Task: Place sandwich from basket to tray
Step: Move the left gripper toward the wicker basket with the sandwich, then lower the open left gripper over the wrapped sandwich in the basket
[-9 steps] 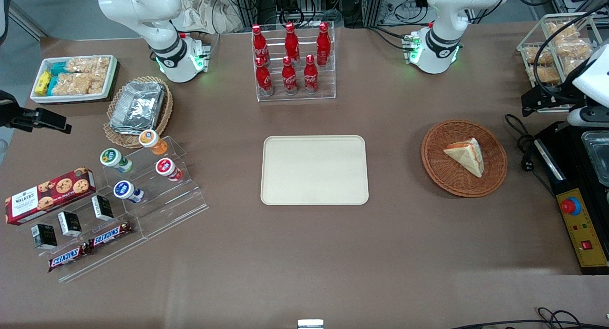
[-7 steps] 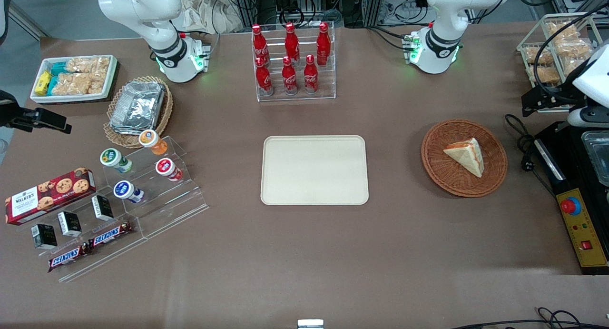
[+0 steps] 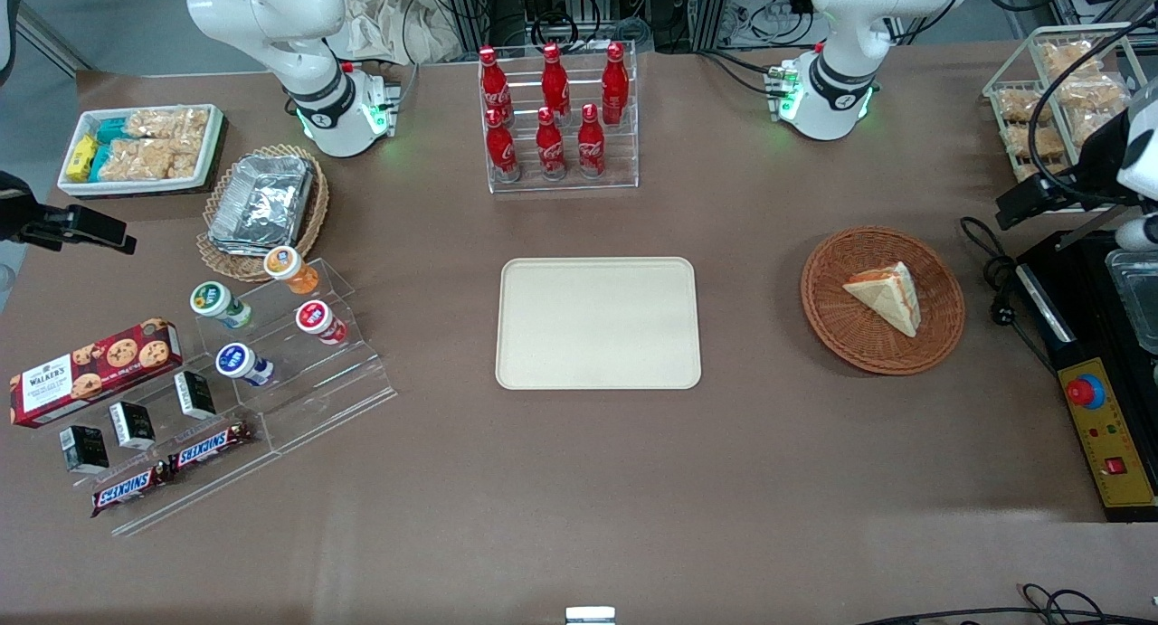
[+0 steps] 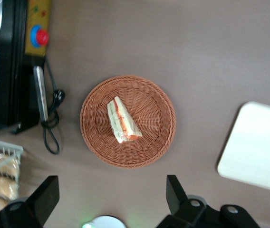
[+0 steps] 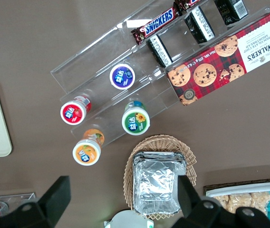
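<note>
Sandwich (image 3: 885, 295) flat in the round wicker basket (image 3: 841, 336), cut edge with orange and green layers plain in the wrist view (image 4: 120, 121). Basket on the tabletop (image 3: 769, 471) toward the working arm's end, well apart from the tray (image 3: 597, 322) at the centre of the frame. Nothing on the tray. Gripper (image 3: 1022, 211) up in the air at the frame's edge near the basket, clear of it. Seen from the wrist, gripper (image 4: 110, 197) with jaws spread wide, grasping nothing. Rack of red bottles (image 3: 556, 118) at upper centre.
</note>
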`<state>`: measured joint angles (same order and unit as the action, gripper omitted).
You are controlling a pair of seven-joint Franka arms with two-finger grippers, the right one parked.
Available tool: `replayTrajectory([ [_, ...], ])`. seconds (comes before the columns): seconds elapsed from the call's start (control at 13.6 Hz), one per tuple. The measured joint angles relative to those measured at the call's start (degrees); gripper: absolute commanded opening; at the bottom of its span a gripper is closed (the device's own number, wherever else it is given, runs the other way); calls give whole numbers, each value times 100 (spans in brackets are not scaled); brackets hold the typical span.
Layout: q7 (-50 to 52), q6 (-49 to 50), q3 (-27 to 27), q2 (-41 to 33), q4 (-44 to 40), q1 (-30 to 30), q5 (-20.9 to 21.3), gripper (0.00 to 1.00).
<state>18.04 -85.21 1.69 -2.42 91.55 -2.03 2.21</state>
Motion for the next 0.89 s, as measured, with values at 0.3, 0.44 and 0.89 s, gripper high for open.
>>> replayTrajectory([
  [0.3, 1118, -756, 372, -403, 1000, 13, -4, 100],
  [0.44, 1721, -1362, 427, -832, 1948, 13, -4, 100],
  [0.89, 2233, -2866, 583, -1363, 3933, 14, -10, 100],
])
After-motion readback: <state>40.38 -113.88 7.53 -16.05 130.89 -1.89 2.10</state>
